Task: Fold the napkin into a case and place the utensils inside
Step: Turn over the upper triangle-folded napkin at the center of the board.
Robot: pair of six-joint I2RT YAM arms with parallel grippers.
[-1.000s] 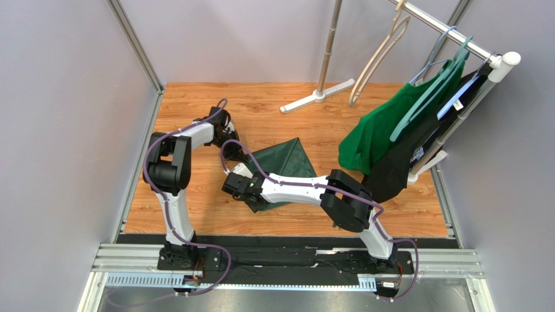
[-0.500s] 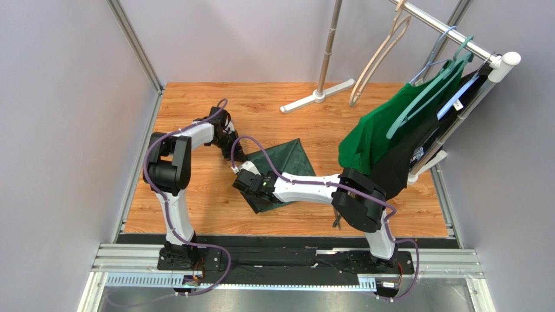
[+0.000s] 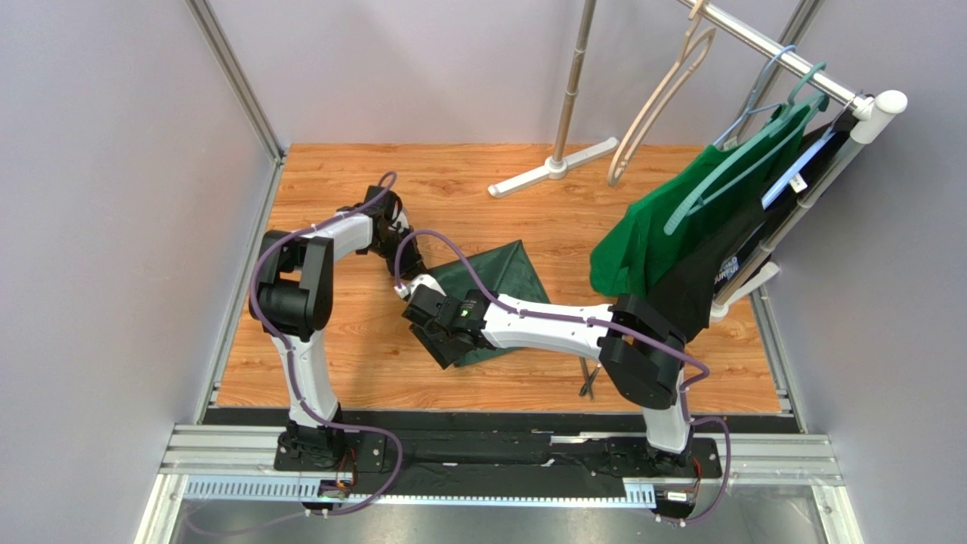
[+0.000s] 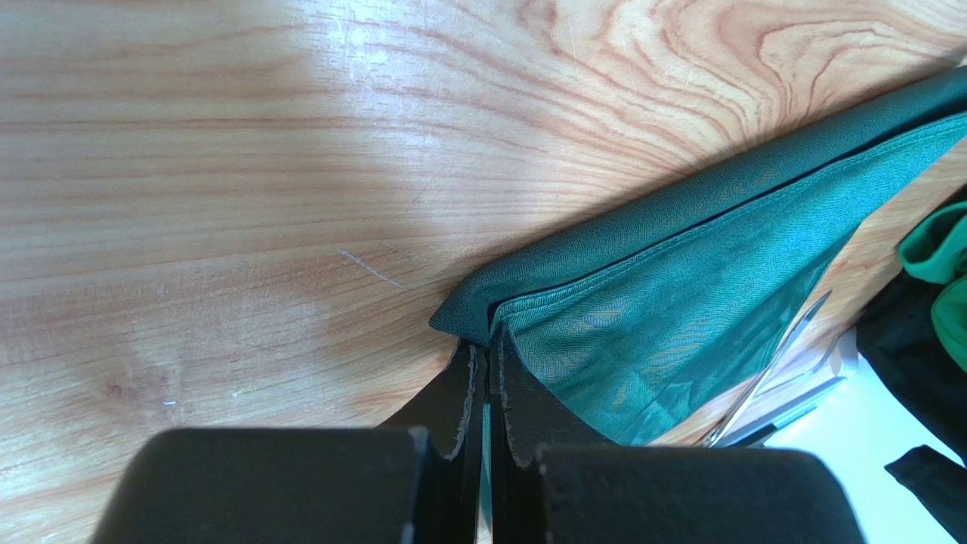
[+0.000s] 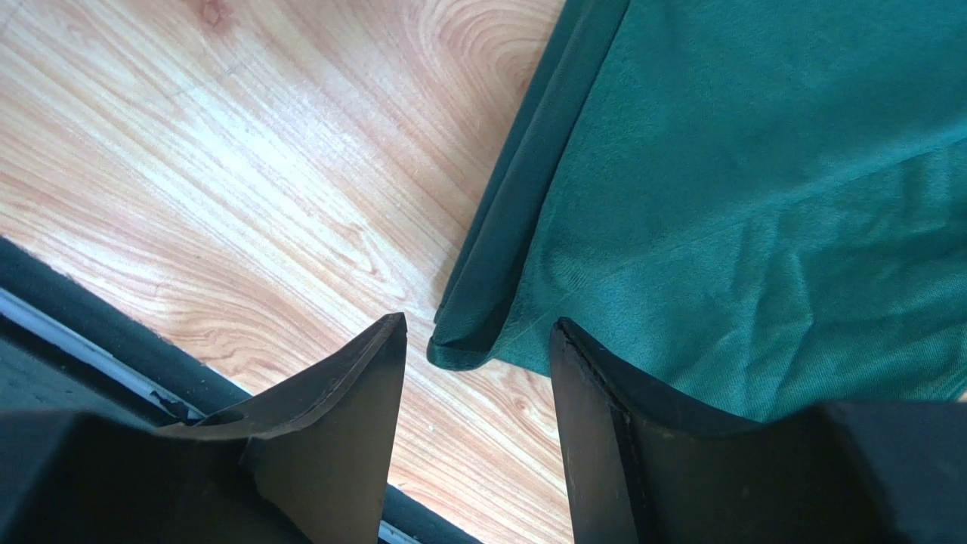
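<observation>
The napkin [image 3: 507, 279] lay mid-surface [image 3: 341, 351] as a dark green, roughly square fold, one corner toward the far side. At its left corner the left pincer [image 4: 490, 354] was closed tight on the cloth's doubled edge, holding that corner slightly off the wood. Just right and nearer, the right pincer [image 5: 477, 329] stood parted, gripping nothing, its fingers either side of the napkin's near folded corner. The utensils [image 4: 781, 410] lay beyond the cloth's right edge.

The wood-grain worktop [image 3: 454, 193] carries the folded napkin [image 3: 505, 278], the utensils [image 4: 775, 363] near it, and a white stand foot [image 3: 553, 168].
</observation>
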